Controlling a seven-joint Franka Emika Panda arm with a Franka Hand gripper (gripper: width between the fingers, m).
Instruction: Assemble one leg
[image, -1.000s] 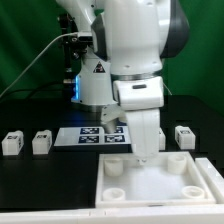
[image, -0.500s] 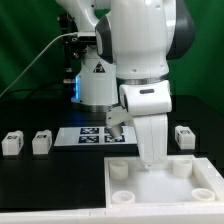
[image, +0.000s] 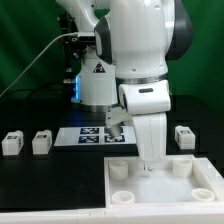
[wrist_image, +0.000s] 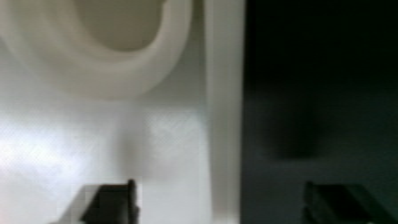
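Note:
Three legs show in the exterior view, each a small white block: two at the left (image: 12, 142) (image: 42, 142) and one at the right (image: 184, 135). My gripper (image: 147, 165) is down at the far edge of the large white panel (image: 160, 190) with its round corner sockets. In the wrist view the gripper (wrist_image: 224, 203) is open. One finger (wrist_image: 111, 200) is over the white panel (wrist_image: 107, 120) and the other is over the dark table, with the panel's edge between them. A round socket (wrist_image: 107, 25) lies ahead. No leg is in the gripper.
The marker board (image: 92, 135) lies behind the panel, near the robot base (image: 95, 85). A green backdrop stands at the rear. The panel fills the front right of the black table.
Since one second ago the arm and the white panel have shifted toward the exterior view's right. Over the last half second the gripper has partly opened.

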